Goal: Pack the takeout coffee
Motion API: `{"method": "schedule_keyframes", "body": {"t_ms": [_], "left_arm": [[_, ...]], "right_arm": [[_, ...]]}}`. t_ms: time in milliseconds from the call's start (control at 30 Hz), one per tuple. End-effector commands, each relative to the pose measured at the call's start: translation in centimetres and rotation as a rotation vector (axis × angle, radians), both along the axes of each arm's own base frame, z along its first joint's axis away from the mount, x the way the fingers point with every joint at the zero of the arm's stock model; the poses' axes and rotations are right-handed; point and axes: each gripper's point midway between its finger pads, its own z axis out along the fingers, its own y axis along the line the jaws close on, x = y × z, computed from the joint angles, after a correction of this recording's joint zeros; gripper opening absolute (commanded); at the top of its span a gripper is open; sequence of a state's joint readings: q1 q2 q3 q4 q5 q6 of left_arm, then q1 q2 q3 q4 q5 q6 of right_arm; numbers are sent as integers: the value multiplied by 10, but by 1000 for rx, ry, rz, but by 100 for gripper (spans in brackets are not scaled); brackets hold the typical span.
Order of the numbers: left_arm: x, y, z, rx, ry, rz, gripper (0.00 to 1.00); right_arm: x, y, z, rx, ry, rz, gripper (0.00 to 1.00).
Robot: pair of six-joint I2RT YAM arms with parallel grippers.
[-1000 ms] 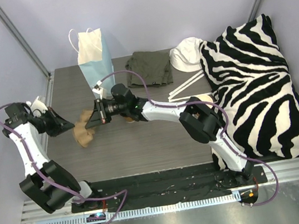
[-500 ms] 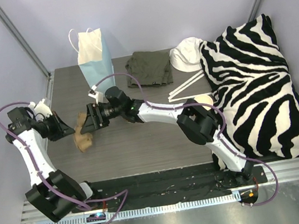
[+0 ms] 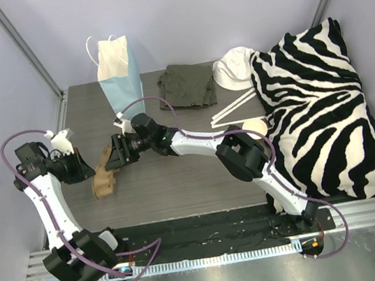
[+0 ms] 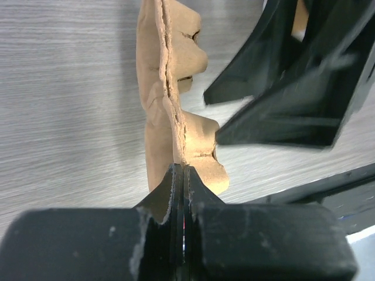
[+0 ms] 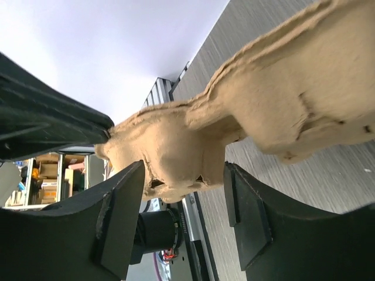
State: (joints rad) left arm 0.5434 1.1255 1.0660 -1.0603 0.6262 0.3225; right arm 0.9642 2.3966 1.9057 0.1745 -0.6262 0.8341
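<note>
Left fingers (image 4: 159, 196) pinch pulp carrier (image 4: 167, 88) rim. Right fingers (image 5: 117, 219) spread astride its pocket. Close right gently, hold left firm, don't tear pulp. Takeout coffee not visible beside carrier.

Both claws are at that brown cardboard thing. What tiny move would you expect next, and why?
Probably the right gripper closes on the pulp carrier. Its jaws stand open on either side of one lobe without pinching it, while the left gripper is already shut on the carrier's rim beside that lobe. With both grippers holding it, the arms could likely pull it open.
</note>
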Motion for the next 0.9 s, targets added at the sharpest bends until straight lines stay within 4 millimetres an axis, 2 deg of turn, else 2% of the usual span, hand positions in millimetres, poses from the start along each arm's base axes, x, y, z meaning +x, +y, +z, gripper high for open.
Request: {"method": "schedule_keyframes", "body": {"t_ms": [0,100,333,500,700,767,867], "left_arm": [[-6,4,0,125,-74,-96,0],[-11,4,-2,184,-104,-137,0],[-21,-2,-3,236,-162,-195,0],[-21,-3,-4,216,-152,-174,0],[-11,-4,2,136,-132,-115,0],[-5,0,5,134,-131,-87,0],[0,4,8,118,-119,-35,0]], "right_arm": [[18,5,42,92,-40,-34,63],[23,6,43,110,-24,-46,63],[22,10,31,107,12,-47,62],[16,11,16,73,0,-36,61],[4,10,-3,13,-59,-8,58],[5,10,4,22,-83,-5,58],[5,11,29,58,-119,9,58]]}}
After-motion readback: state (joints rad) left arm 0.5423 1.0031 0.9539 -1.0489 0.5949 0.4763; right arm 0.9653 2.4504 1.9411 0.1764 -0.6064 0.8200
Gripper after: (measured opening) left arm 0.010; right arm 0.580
